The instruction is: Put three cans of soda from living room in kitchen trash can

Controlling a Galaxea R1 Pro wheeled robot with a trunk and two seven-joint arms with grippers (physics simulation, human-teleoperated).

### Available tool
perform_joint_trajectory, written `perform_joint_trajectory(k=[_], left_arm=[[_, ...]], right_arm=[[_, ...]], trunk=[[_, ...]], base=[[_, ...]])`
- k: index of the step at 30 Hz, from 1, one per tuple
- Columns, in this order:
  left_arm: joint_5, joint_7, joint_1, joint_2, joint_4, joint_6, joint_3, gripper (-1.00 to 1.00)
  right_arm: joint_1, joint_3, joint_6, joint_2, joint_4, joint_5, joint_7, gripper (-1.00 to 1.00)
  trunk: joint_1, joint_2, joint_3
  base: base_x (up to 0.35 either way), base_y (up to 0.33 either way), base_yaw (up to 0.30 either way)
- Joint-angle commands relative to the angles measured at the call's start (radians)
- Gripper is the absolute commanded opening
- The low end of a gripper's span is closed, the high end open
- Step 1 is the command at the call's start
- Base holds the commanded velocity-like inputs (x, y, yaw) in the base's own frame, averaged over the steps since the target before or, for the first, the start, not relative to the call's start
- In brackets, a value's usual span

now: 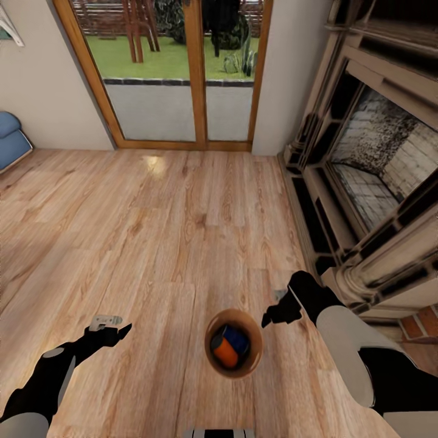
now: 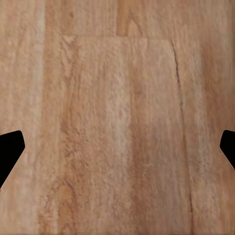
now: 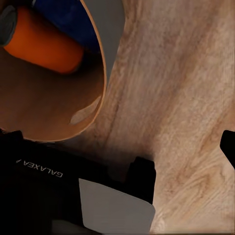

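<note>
Room: the living room, with a pale wood-plank floor (image 1: 170, 243), wood-framed glass doors (image 1: 182, 73) at the far wall, a brick-and-stone fireplace (image 1: 377, 170) on the right side and a piece of the blue sofa (image 1: 11, 141) at the far left.

Trash can: the tash can (image 1: 234, 365) stands upright on the floor between the 2 claws, nearer to the right claw than to the left one. In the right wrist view its copper inside wall (image 3: 54, 112) is just beside the black robot part with the lettering.

Cans: inside the tash can lie 1 orange can (image 1: 225, 353) and 1 blue can (image 1: 236, 338), touching each other. I see 2 cans only; whether a 3rd one is under them I cannot tell.

Left claw: the left claw (image 1: 111, 330) hangs over bare floor, to the left of the tash can and well apart from it. In the left wrist view its 2 fingertips (image 2: 9, 149) are far apart at the edges, with only planks between them, so it is wide open and holds nothing.

Right claw: the right claw (image 1: 278, 313) hangs just beside the rim of the tash can, on its right and far side. How far it is open I cannot tell; nothing is seen in it.
</note>
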Motion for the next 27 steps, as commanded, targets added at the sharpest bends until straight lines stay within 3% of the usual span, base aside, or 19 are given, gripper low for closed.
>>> perform_joint_trajectory(k=[1,27], left_arm=[[0.000,-0.001,0.000,0.000,0.000,-0.002,0.000,1.00],[-0.003,-0.009,0.001,0.000,0.002,-0.018,-0.001,1.00]], right_arm=[[0.001,0.000,0.000,-0.001,0.000,0.000,0.000,1.00],[0.026,0.000,-0.002,-0.013,0.000,-0.003,-0.001,1.00]], trunk=[[0.000,0.000,0.000],[0.000,0.000,0.000]], base=[[-0.158,0.000,0.000],[-0.320,0.000,0.000]])
